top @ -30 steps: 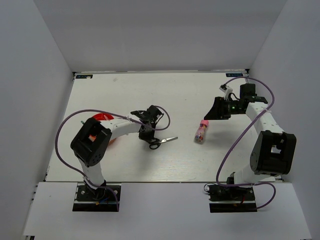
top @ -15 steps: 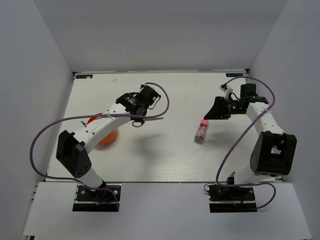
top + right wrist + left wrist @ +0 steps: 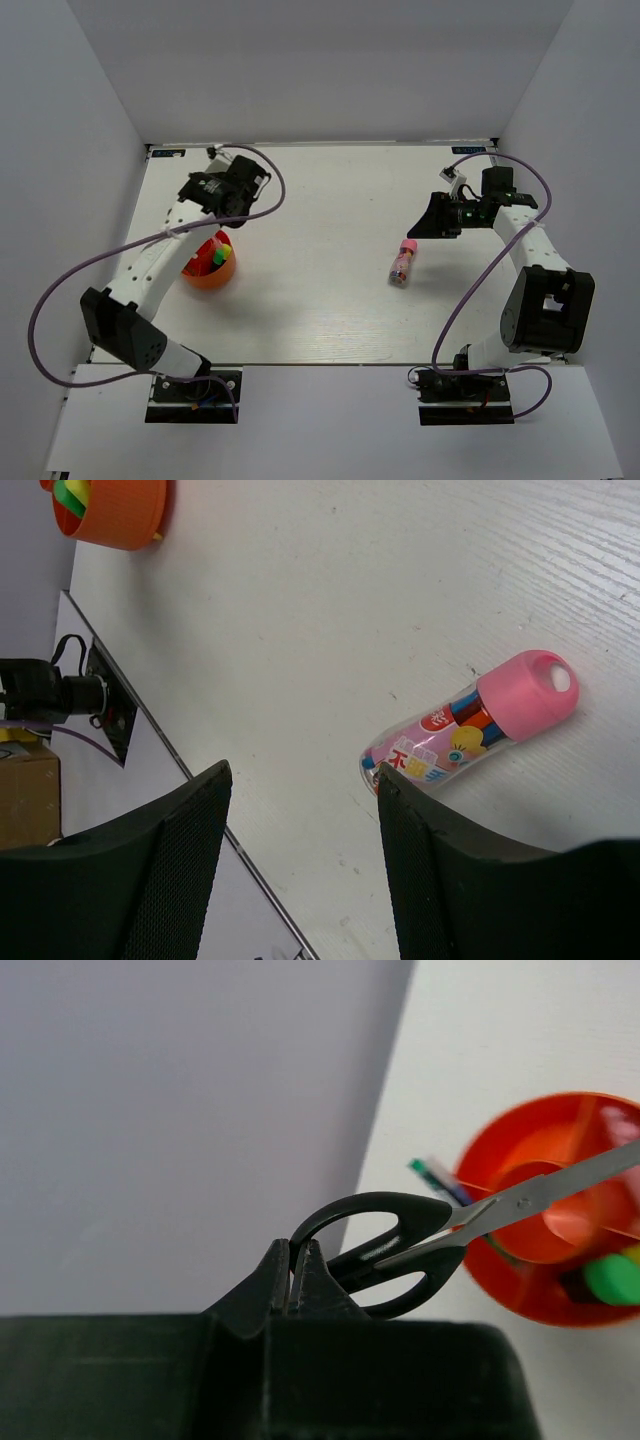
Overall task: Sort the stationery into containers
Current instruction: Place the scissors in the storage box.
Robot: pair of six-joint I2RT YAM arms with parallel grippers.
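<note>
Your left gripper (image 3: pixel 296 1260) had its jaws pressed together on one handle loop of the black-handled steel-bladed scissors (image 3: pixel 400 1250). It held them up over the far left of the white table (image 3: pixel 320 310), close to the grey side wall (image 3: pixel 180 1110). In the left wrist view, the closed blades ran out across the mouth of the round orange-red plastic cup (image 3: pixel 480 1160). You could not tell from that view whether the metal touched the rim.

The cup (image 3: pixel 208 268) stood upright on the left side of the table, just on the near side of that gripper. It already held markers: a green marker cap (image 3: pixel 608 1280) showed inside it, and a yellow cap (image 3: pixel 224 249) beside that.

Your right gripper (image 3: pixel 300 780) had its fingers (image 3: pixel 195 850) spread wide and held nothing. It hung over the right half of the table.

The clear plastic tube with a pink cap (image 3: pixel 470 730) lay on its side on the tabletop. Its clear end was just beside one fingertip, not between the two. The tube (image 3: pixel 402 263) was right of the table's centre, well apart from the cup, with its cap toward the far edge.
</note>
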